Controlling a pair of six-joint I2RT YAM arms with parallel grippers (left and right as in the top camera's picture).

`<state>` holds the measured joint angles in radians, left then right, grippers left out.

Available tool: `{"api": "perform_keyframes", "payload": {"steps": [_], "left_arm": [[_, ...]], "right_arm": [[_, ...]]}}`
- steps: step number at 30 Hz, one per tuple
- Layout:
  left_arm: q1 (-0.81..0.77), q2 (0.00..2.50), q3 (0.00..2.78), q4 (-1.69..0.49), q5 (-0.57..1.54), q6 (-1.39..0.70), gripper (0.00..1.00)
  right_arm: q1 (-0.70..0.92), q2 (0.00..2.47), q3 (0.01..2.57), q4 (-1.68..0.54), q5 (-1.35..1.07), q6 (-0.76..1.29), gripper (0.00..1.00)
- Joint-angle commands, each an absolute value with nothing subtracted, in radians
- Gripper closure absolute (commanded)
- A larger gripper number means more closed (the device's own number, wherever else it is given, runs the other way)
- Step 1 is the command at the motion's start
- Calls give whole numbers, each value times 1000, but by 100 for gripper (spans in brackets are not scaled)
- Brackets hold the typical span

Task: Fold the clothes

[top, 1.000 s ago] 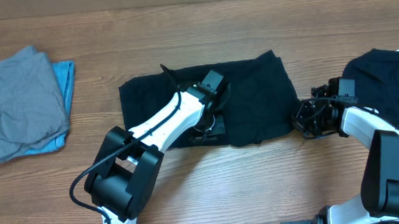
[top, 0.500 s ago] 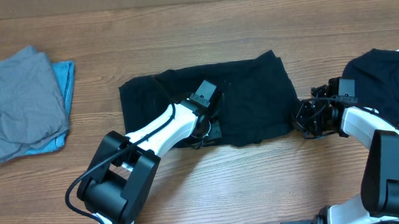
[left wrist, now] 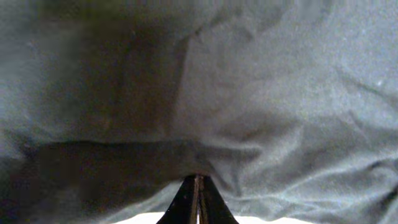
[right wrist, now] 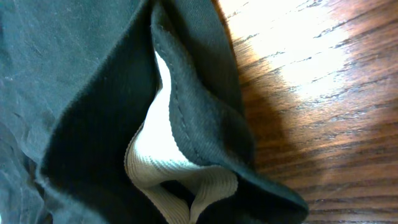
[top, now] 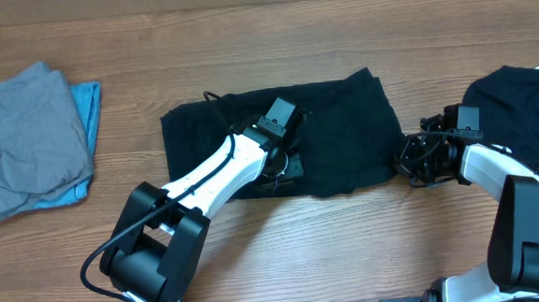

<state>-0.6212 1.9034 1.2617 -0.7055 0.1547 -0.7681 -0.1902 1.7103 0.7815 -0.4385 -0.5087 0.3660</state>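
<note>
A black garment (top: 343, 128) lies folded flat mid-table. My left gripper (top: 280, 164) rests on its near middle; in the left wrist view its fingers (left wrist: 198, 182) are shut, with black cloth (left wrist: 280, 112) puckered round the tips. My right gripper (top: 411, 161) is at the garment's right edge. The right wrist view shows a lifted black hem (right wrist: 205, 112) with a white ribbed lining (right wrist: 186, 180); the fingers are hidden under the cloth. A second black garment (top: 520, 108) lies at the far right. A grey piece (top: 25, 138) lies on a light-blue piece (top: 87, 106) at the left.
The wooden table (top: 263, 39) shows bare along the back and also in front of the garment (top: 350, 240). Bare wood (right wrist: 323, 93) lies to the right of the lifted hem. The right arm's white link (top: 496, 170) lies beside the second black garment.
My left gripper shifted a little toward the near left, then back a little, staying on the black garment. The right arm and the garments have not visibly moved.
</note>
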Motion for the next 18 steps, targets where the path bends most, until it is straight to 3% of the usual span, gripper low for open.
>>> {"api": "perform_keyframes", "payload": {"steps": [1,11,18], "left_arm": [[-623,1907,1278,-693,89,-767,96],[-636,2073,1279,-608,97,-767,96],[-635,1948,1294,-612,57,-766,96]], "right_arm": [[-196,1708,792,-440,-472,364,96],[-196,1708,792,-440,-472,364,96],[-196,1708,792,-439,-472,364,96]]}}
